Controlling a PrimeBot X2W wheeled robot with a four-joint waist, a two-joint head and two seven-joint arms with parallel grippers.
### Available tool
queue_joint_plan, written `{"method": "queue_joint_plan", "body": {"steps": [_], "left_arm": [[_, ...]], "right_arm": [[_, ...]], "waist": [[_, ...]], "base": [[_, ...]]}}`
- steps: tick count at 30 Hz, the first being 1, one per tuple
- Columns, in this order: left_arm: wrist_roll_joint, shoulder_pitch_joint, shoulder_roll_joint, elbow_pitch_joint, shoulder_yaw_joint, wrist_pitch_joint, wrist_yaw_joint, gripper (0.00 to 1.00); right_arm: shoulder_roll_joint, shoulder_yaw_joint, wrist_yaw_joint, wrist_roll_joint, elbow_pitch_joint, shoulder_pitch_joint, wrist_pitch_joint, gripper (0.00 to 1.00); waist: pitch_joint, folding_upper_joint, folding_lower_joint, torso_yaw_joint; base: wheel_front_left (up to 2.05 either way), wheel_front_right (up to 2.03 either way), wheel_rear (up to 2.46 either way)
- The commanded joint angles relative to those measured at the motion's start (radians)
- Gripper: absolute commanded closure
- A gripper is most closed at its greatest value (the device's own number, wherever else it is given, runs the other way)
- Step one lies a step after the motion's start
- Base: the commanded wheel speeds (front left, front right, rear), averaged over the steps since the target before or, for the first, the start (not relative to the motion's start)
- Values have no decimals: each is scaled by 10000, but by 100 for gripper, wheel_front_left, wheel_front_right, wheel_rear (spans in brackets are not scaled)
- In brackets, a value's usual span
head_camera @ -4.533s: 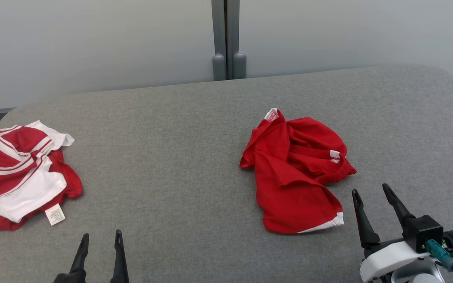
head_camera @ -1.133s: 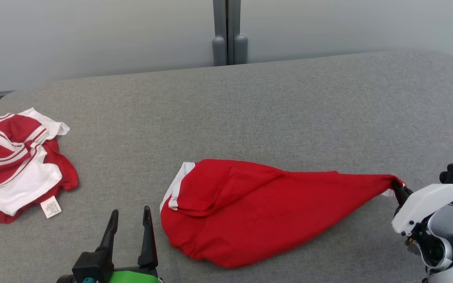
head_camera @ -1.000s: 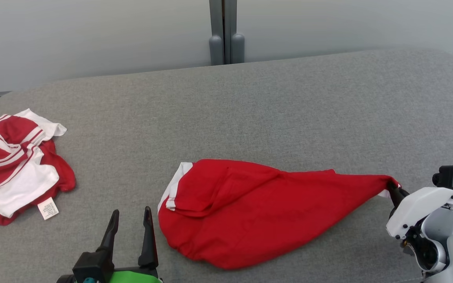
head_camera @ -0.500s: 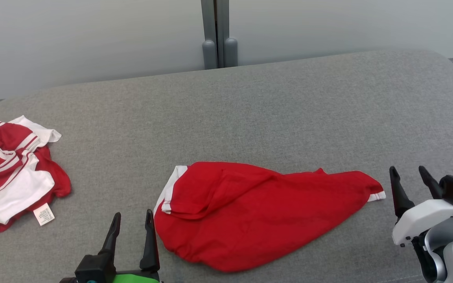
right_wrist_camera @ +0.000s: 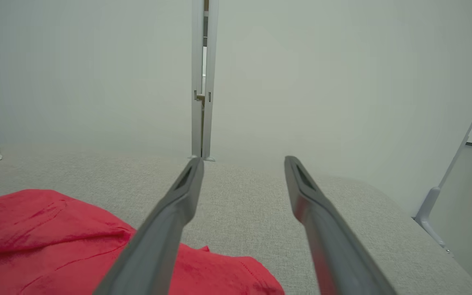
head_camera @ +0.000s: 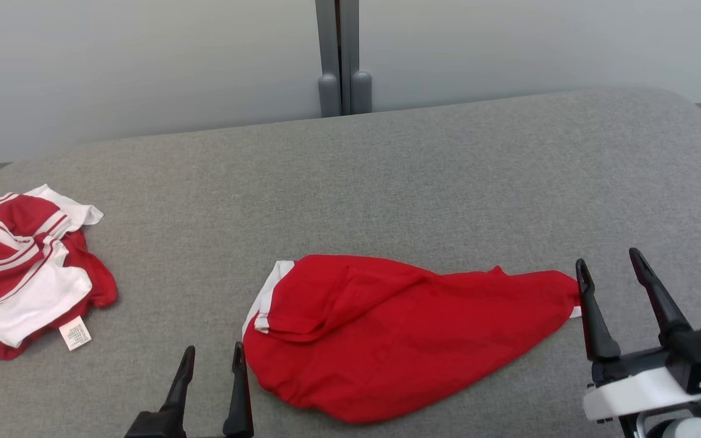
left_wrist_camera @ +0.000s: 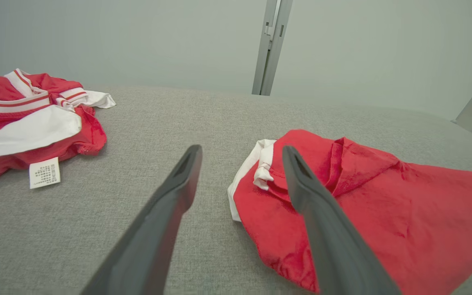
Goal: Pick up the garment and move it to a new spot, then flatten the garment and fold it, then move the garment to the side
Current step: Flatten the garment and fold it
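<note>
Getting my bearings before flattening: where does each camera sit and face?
Head view: on the head, looking forward and down at the red garment on the grey table; left gripper lower left, right gripper lower right, both open.
Left wrist view: on that wrist, along its fingers toward the garment's white-trimmed end.
Right wrist view: on that wrist, along its fingers over the garment's other end toward the wall post.
All three share the garment.

garment [head_camera: 399, 334]: red matt cloth | table [head_camera: 387, 182]: grey rough woven fabric
</note>
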Motion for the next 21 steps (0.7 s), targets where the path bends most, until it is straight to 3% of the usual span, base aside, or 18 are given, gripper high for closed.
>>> {"method": "queue_joint_plan", "body": {"steps": [1, 6, 21], "left_arm": [[14, 136, 25, -16, -34, -3, -27, 0], [-9, 223, 26, 58, -231, -4, -15, 0], [-442, -65, 26, 1324, -794, -4, -170, 0]], "right_arm": [[70, 6, -17, -134, -277, 319, -26, 0], [381, 74, -17, -480, -933, 1028, -27, 0], [685, 688, -17, -453, -783, 1341, -30, 0]], "waist": [[-8, 0, 0, 23], [6, 0, 0, 52], [189, 0, 0, -126]], "base": [[0, 0, 0], [0, 0, 0], [0, 0, 0]]}}
